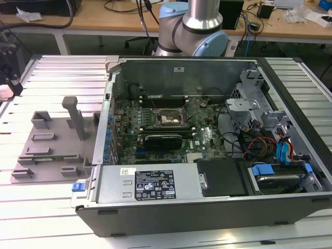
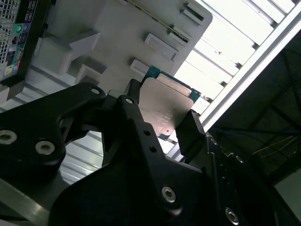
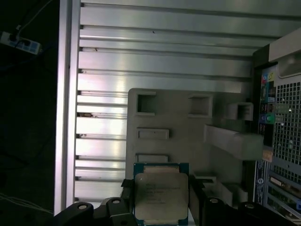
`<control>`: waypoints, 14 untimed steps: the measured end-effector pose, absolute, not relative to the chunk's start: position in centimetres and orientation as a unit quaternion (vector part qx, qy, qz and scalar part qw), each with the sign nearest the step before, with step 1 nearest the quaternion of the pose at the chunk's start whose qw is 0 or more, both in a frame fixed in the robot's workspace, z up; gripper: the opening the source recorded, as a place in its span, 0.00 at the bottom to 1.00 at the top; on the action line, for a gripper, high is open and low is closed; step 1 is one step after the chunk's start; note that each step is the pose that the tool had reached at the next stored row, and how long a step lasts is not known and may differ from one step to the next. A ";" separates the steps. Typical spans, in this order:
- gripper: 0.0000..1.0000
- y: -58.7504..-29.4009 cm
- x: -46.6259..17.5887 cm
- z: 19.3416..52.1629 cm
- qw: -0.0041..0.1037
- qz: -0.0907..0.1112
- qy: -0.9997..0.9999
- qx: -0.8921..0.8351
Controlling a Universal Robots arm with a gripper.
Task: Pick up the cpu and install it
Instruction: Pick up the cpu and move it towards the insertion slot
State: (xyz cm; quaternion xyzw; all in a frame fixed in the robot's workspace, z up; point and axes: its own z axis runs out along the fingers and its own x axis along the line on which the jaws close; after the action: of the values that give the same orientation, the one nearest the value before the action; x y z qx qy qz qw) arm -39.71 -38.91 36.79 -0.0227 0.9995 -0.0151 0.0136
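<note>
Grey plastic fixture tray [image 1: 52, 150] with an upright post [image 1: 75, 116] sits on the slotted aluminium table [image 1: 62, 72], just beside the open computer case [image 1: 207, 207] on the exterior view's left. Inside the case is a green motherboard [image 1: 207, 140] with the black cpu socket [image 1: 168, 118] near its middle. The case side wall [image 1: 106, 129] stands between tray and socket.

In both wrist views the cpu [image 2: 167, 110] [image 3: 161, 197] is clamped in the gripper [image 2: 164, 115] [image 3: 161, 201], black fingers [image 2: 192, 132] pressing on two opposite edges. Tray and table slats show behind it, case rear panel [image 3: 282, 141] off to one side. The cpu does not touch the tray.

Cpu's silver metal top faces the wrist cameras, with the green board edge showing around it. It is near-square with no clear long axis.
</note>
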 end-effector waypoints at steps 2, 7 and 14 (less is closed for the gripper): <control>0.55 -38.9 -39.7 37.1 0.014 -0.015 1.000 -0.023; 0.55 -38.9 -39.7 38.3 0.014 -0.015 1.000 -0.023; 0.55 -38.9 -39.7 39.2 0.014 -0.015 1.000 -0.023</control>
State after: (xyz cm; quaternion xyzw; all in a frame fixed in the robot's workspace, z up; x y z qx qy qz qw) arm -39.71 -38.91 39.21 -0.0227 0.9995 -0.0152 0.0137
